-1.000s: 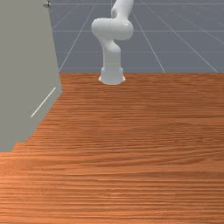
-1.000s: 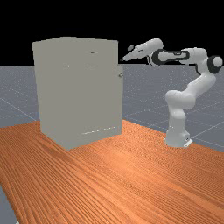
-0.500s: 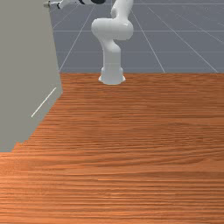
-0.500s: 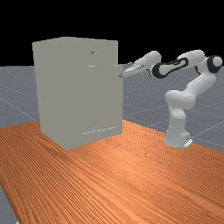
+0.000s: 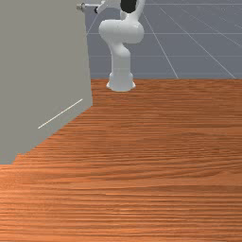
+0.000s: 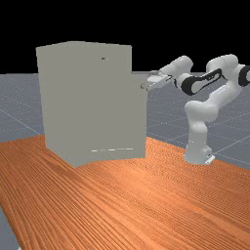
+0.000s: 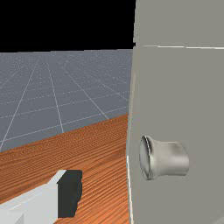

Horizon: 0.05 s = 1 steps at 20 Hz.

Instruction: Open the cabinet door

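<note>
The jaws are spread, and in the front view they are at the knob (image 5: 80,7), close by the upper free corner of the door (image 5: 61,56). In the far view, the door is a little open, its free edge standing out from the cabinet (image 6: 58,97), which is on the worktop (image 6: 127,195). In the wrist view, one black pad (image 7: 69,193) of the jaws is apart from the knob, with a gap between pad and door.

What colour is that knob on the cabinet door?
The knob is a shiny, silvery grey; the wrist view shows it best.
</note>
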Available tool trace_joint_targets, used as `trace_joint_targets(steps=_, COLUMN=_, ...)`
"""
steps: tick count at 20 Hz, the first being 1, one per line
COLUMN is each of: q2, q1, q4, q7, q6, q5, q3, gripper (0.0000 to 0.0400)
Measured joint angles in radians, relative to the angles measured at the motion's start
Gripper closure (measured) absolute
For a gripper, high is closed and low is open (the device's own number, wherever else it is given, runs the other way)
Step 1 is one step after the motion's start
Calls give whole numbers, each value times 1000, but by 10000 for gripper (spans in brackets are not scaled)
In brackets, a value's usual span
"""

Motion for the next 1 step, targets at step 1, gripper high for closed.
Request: trace_joint_targets(steps=1, q2=5, q1=-1, q4=4, q7=36, q6=2, q5=2, q3=48, gripper=0)
